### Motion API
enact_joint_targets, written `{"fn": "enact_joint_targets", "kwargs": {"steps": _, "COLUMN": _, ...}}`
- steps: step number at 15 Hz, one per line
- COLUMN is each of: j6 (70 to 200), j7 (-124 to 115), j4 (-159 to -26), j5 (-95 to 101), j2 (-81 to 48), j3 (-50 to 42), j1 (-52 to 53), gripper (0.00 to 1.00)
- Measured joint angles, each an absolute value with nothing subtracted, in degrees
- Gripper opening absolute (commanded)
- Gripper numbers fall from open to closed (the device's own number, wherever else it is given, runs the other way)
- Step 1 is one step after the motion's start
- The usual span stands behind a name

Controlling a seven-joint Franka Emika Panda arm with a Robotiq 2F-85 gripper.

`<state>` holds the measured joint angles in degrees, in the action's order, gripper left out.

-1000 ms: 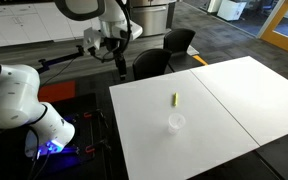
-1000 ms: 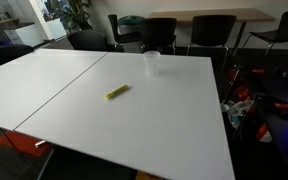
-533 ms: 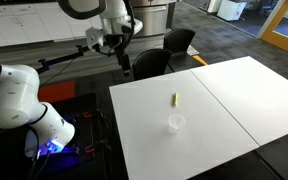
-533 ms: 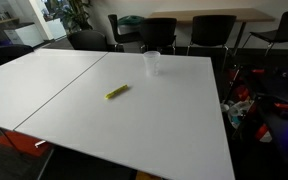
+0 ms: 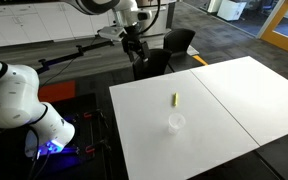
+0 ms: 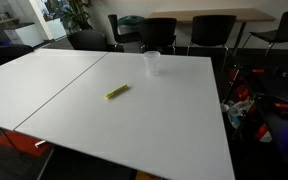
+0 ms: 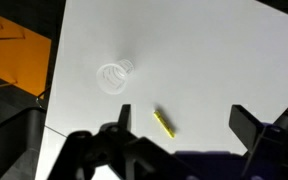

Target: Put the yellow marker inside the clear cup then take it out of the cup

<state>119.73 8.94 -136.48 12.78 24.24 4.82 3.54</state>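
The yellow marker (image 5: 174, 99) lies flat on the white table (image 5: 234, 90), also seen in an exterior view (image 6: 116, 92) and in the wrist view (image 7: 163, 123). The clear cup (image 5: 175, 123) stands upright and empty a short way from it, near the table edge (image 6: 152, 62), and shows faintly in the wrist view (image 7: 113, 75). My gripper (image 5: 134, 47) is open and empty, high above the table; its two fingers (image 7: 182, 118) frame the marker from far above.
Several black chairs (image 5: 164, 58) stand along the table's far side (image 6: 164, 30). The robot base (image 5: 14, 100) with cables sits off the table. An orange panel (image 7: 14, 55) shows beside the table edge in the wrist view.
My arm has moved the gripper a short way at about the same height. The marker and cup have not moved.
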Motion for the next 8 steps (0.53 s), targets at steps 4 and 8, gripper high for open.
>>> {"fn": "enact_joint_targets", "kwargs": {"steps": 4, "j6": 121.61, "j7": 20.78, "j4": -130.16, "j5": 12.53, "j2": 17.44, "j3": 3.32, "j1": 4.69, "gripper": 1.0}}
{"fn": "enact_joint_targets", "kwargs": {"steps": 8, "j6": 125.6, "j7": 34.0, "j4": -125.38, "j5": 8.78, "j2": 10.26, "j3": 1.5, "j1": 5.58, "gripper": 1.0}}
